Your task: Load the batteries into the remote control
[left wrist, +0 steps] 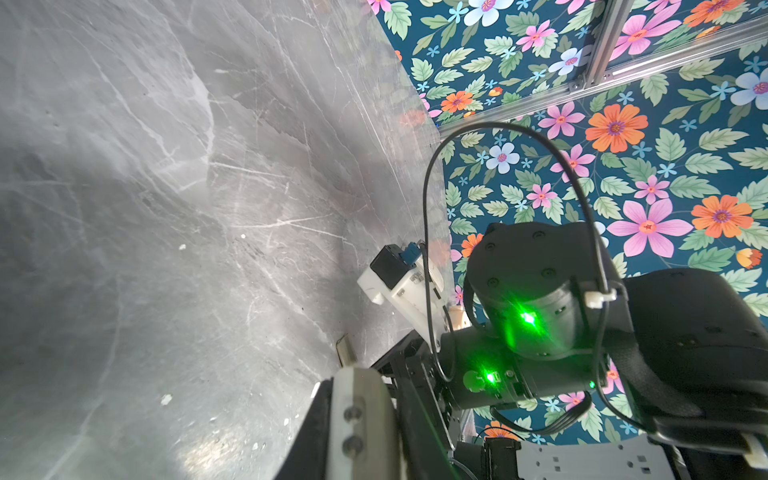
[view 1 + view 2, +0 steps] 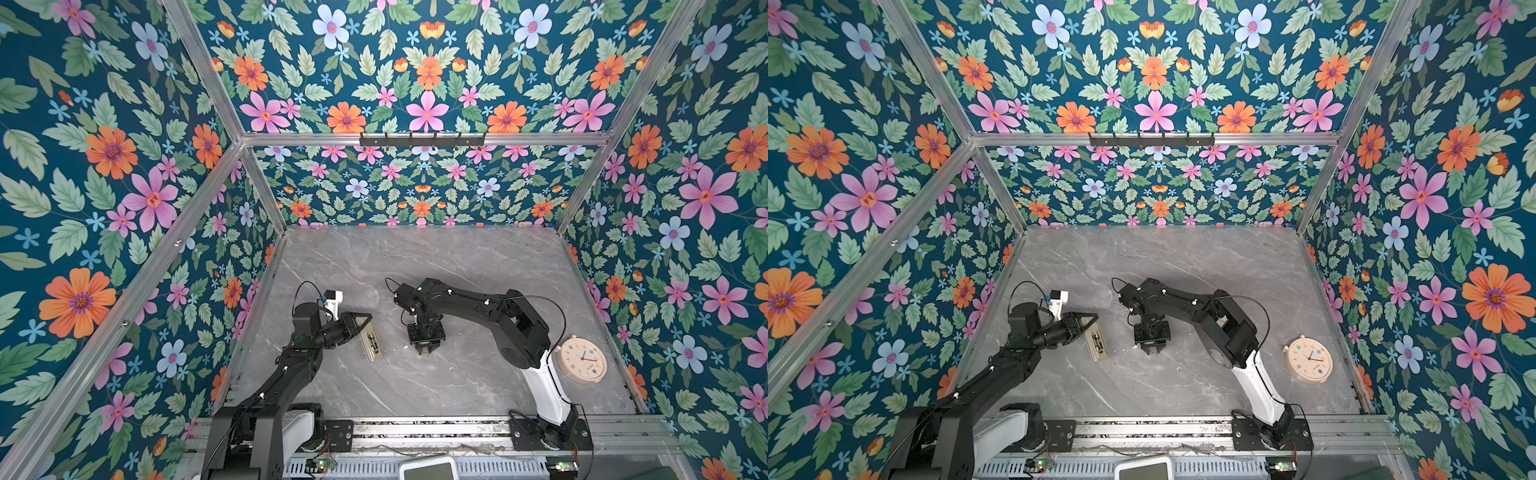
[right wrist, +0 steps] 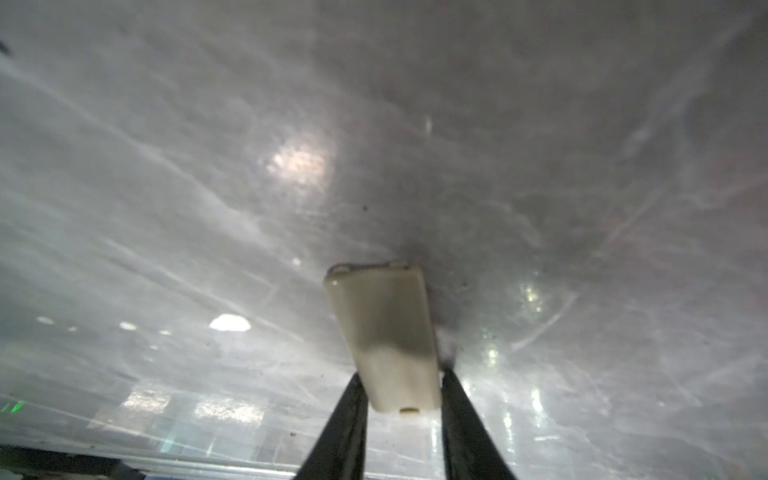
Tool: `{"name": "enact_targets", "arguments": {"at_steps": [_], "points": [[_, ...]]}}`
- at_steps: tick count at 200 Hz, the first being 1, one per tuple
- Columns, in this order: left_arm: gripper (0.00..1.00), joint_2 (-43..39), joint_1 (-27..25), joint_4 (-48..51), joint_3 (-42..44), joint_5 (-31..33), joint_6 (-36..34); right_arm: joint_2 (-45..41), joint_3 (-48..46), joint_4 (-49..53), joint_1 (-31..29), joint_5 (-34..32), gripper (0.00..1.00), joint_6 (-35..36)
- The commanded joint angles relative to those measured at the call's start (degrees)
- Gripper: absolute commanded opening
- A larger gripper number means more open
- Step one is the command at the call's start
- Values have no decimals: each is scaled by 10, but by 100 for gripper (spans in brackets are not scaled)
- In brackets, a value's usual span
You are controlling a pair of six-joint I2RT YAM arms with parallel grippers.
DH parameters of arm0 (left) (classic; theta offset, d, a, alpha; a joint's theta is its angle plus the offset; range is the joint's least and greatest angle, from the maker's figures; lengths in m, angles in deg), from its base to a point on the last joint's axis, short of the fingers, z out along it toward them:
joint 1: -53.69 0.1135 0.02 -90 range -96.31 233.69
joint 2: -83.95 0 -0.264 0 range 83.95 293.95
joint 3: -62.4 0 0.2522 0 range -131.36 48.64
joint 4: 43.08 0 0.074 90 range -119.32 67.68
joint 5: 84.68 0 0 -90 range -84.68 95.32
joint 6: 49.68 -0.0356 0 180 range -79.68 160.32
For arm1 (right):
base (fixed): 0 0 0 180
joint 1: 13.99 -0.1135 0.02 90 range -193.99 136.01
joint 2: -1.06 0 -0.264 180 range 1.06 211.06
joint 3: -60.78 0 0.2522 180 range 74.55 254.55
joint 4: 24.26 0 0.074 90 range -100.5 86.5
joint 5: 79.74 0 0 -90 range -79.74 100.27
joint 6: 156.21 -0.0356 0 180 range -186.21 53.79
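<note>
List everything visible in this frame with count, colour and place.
remote control: one, beige, table left of centre, compartment open
batteries: apparently two, dark-gold, in that compartment
cover plate: one, beige, table centre
clock: one, peach, table right side
table: one, grey marble, enclosure floor
screened device: one, white, near edge
left gripper: one, black, closed on the remote control's far end
right gripper: one, black, jaws flanking the cover plate

You see walls (image 2: 104, 166) papered in dark teal with pink, orange and pale blue flowers. An aluminium frame (image 2: 291, 139) holds them and carries a black hook rail (image 2: 422, 141). The grey marble tabletop (image 2: 457, 257) reflects soft light.
</note>
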Motion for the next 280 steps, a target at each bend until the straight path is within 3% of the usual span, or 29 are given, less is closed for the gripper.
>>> {"name": "enact_targets", "arguments": {"at_steps": [1,92,151,204,280], "points": [[0,0,0,-17,0,-3,-7,9,2,1,-3,-20,31,12],[0,9,0,-33,-4,-6,4,-4,10,4,-13,-58,21,24],[0,54,0,-99,-16,-1,36,-108,-11,-17,-32,-94,14,47],[0,121,0,-157,-44,-11,43,-145,88,32,-84,-72,13,69],[0,166,-10,-255,-48,-27,86,-43,266,82,-94,1,12,108]]}}
